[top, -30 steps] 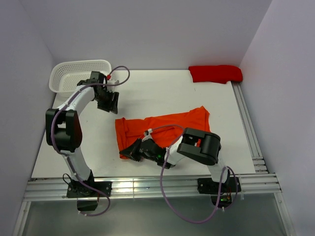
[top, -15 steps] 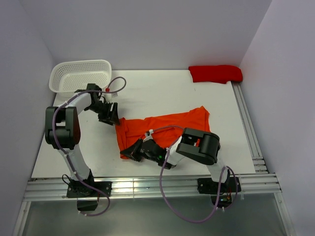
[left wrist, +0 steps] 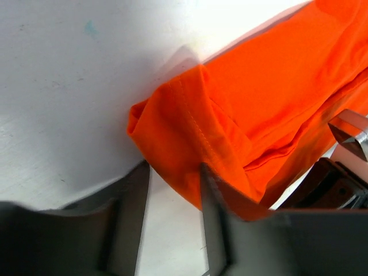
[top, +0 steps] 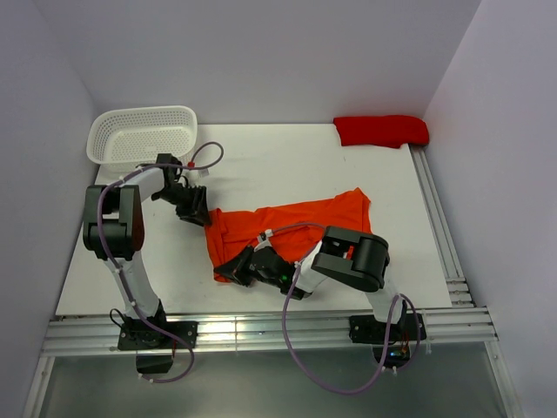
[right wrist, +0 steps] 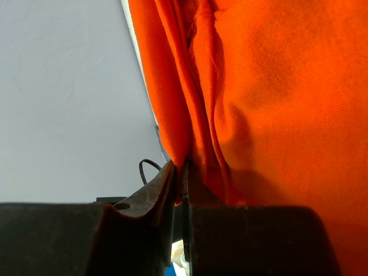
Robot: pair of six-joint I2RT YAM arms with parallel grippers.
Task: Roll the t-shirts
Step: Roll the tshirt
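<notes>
In the top view, the orange t-shirt (top: 291, 225) lies spread and creased at the middle of the table (top: 287, 161), its long side running from 8 o'clock to 2 o'clock. The red t-shirt (top: 380, 130) sits bundled in the far corner at 1 o'clock, well apart from both arms. A white basket (top: 139, 132) stands at the far corner at 11 o'clock. The left gripper (top: 197, 211) is low at the orange shirt's 10 o'clock corner. The right gripper (top: 230, 268) lies at its 7 o'clock corner, with the arm stretched flat along the near hem.

In the left wrist view, the folded, stitched corner of the orange shirt pokes toward 9 o'clock, between the two fingers (left wrist: 135, 213). The jaws stand at a middling gap astride that corner. White table shows between them below the cloth, so they are not clamped on it.

In the right wrist view, orange cloth fills the frame from 12 to 5 o'clock. The fingers (right wrist: 154, 192) are drawn almost together, pinching a thin fold of the orange shirt that rises from between their tips.
</notes>
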